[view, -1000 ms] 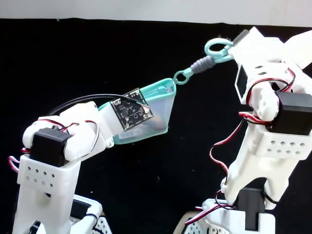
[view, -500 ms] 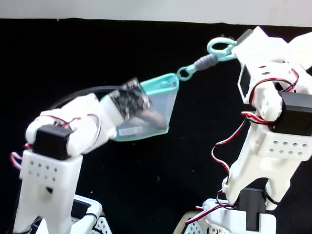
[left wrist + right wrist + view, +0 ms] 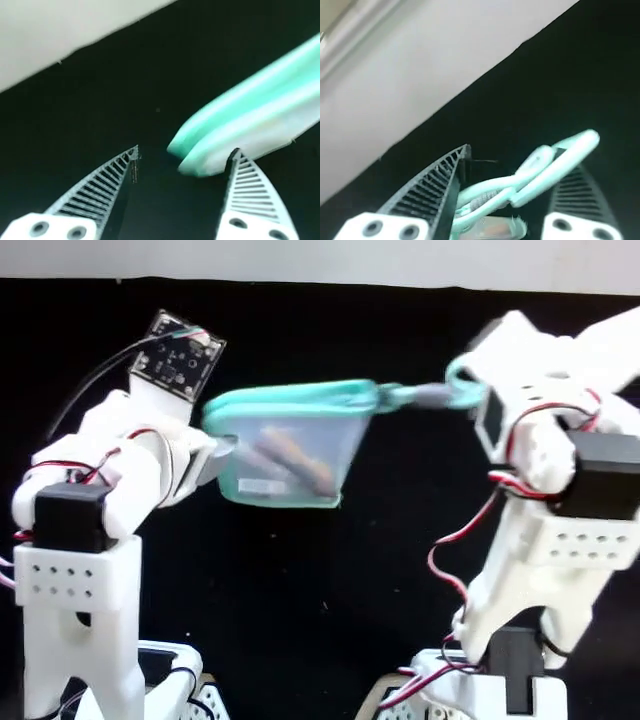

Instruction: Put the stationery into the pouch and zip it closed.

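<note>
Zipping looks finished, pouch held aloft

Stationery [image 3: 297, 462] lies inside the pouch [image 3: 285, 455], which hangs mid-air. The right gripper [image 3: 517, 162] is open around the clip [image 3: 555, 160] at the pouch's 3 o'clock end. The left gripper [image 3: 185, 151] gapes wide at its 9 o'clock end, one finger touching it. The zip seems drawn shut, though I cannot be sure.

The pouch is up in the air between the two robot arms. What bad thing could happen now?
1. The left gripper is open around one end of the pouch, so it may hang only from the pull loop in the right gripper; if that slips, it drops.
2. With that end loose, pulling might drag the pouch instead of zipping it.
3. I cannot tell if the top is shut; the stationery could spill.
</note>
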